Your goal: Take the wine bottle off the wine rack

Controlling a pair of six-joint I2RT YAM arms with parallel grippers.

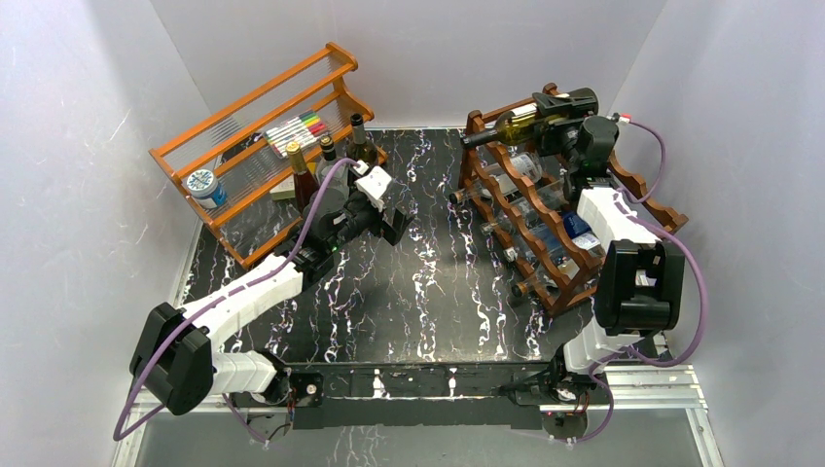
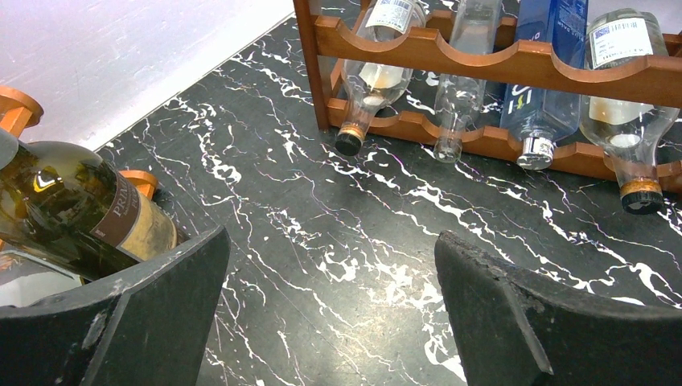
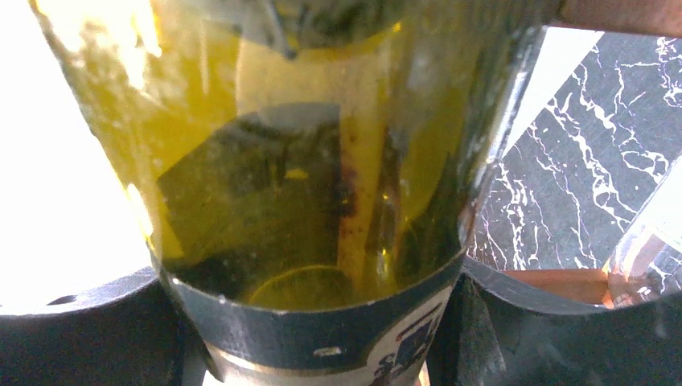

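Dark fingers [image 3: 88,330] of the right gripper [image 3: 322,346] are clasping the wine bottle [image 3: 306,161] round its wide body, atop the wine rack [image 1: 559,289], far right. Glass is likely handling heavy, slick and breakable, so mid-body is looking safest. Only the overhead view is showing its neck pointing left; the left gripper [image 2: 334,322] is gaping empty.

free: table [image 1: 428,292] centre | right: wine rack [image 1: 559,292] | left: orange rack [image 1: 245,99]

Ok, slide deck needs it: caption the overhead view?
Right gripper grips the wine bottle atop the wine rack; left gripper hovers open near the orange rack.
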